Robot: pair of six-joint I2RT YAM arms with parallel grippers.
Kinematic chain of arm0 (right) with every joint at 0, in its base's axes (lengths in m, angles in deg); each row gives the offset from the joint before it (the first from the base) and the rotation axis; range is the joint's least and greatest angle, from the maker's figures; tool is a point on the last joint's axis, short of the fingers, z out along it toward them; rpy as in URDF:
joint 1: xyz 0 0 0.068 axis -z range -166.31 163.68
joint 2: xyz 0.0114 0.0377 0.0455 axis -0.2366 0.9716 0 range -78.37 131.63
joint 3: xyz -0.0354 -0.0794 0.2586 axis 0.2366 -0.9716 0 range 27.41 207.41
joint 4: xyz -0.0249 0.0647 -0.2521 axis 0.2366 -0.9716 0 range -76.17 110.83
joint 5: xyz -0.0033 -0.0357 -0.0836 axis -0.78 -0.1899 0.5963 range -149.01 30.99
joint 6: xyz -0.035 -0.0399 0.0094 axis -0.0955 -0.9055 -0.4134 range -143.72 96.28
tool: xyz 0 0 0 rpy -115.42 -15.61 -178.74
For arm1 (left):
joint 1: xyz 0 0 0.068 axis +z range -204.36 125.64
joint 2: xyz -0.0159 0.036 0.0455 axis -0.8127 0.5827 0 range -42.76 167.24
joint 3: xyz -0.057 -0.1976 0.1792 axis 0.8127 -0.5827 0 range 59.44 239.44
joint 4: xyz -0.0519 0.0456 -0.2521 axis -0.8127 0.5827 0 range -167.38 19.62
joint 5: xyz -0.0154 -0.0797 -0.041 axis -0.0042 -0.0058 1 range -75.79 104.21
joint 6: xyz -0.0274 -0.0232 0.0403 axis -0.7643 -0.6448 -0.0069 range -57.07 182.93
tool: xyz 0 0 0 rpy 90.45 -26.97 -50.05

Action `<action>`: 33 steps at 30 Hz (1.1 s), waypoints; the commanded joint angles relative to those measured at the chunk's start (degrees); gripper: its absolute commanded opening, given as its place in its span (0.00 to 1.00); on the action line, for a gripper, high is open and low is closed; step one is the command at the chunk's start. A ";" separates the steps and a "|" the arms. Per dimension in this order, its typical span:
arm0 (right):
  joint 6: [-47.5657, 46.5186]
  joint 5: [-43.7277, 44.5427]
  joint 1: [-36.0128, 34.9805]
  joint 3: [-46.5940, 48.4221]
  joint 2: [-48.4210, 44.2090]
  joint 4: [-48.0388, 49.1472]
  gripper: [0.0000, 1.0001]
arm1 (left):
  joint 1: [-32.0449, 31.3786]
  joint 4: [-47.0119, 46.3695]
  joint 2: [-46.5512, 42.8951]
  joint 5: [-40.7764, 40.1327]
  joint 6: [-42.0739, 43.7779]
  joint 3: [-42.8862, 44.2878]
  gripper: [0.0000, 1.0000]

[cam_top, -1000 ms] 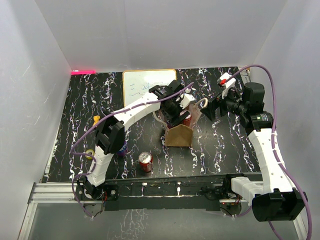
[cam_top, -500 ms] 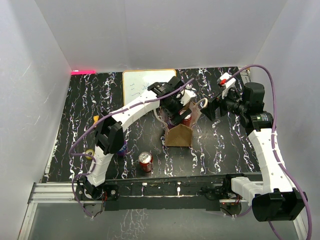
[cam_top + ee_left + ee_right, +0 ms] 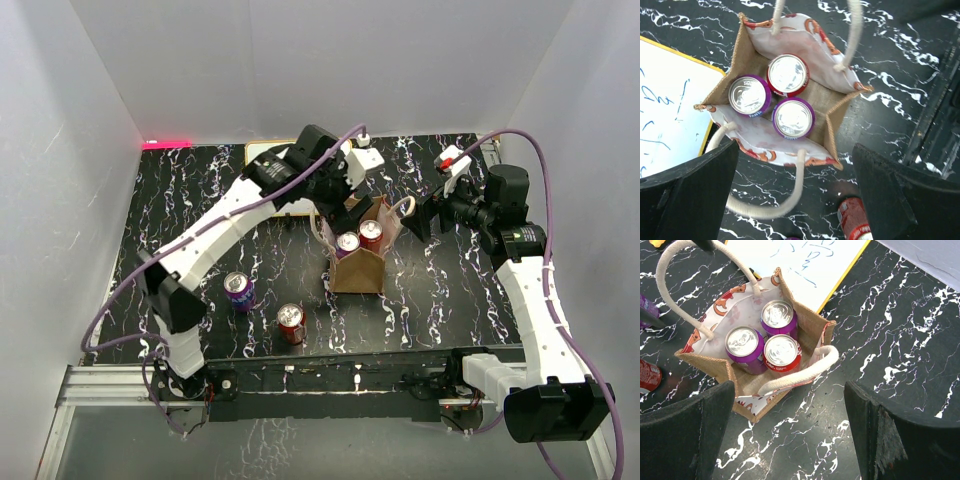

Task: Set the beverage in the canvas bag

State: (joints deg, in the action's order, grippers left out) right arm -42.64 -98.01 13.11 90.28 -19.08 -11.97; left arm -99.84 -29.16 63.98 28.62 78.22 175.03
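Note:
The canvas bag [image 3: 358, 268] stands open in the middle of the table, cream handles spread. In the left wrist view the bag [image 3: 826, 100] holds three upright beverage cans: a red one [image 3: 787, 75] and two purple ones [image 3: 749, 96] [image 3: 793, 118]. My left gripper [image 3: 338, 200] hangs open above the bag's far-left side, nothing between its fingers [image 3: 690, 195]. My right gripper [image 3: 418, 218] stands open just right of the bag, level with its handle [image 3: 800, 372], also empty. The right wrist view shows the same three cans [image 3: 782, 352].
A purple can [image 3: 238, 291] and a red can [image 3: 291, 323] stand on the table in front and left of the bag. A white framed whiteboard [image 3: 665, 115] lies behind the bag, mostly under my left arm. White walls close in three sides.
My left gripper has opened fully and risen out of the bag toward the back, leaving a can inside. The left arm swung up. The right arm has not moved.

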 commanded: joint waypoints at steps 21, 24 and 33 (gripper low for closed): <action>-11.78 2.07 -17.44 9.08 7.25 -8.62 0.93 | 1.33 9.73 -31.25 20.53 24.30 -41.03 0.90; -13.56 4.35 -21.36 6.14 8.31 -8.59 0.93 | 1.98 9.23 -32.01 21.73 25.07 -45.07 0.90; -14.04 7.00 -23.59 -2.82 8.01 -4.36 0.93 | 1.91 7.30 -31.80 25.25 27.69 -51.67 0.92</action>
State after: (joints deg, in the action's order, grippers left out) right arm -55.49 -92.44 -10.22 88.82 -10.38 -20.12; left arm -98.00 -21.51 33.60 49.10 103.38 124.59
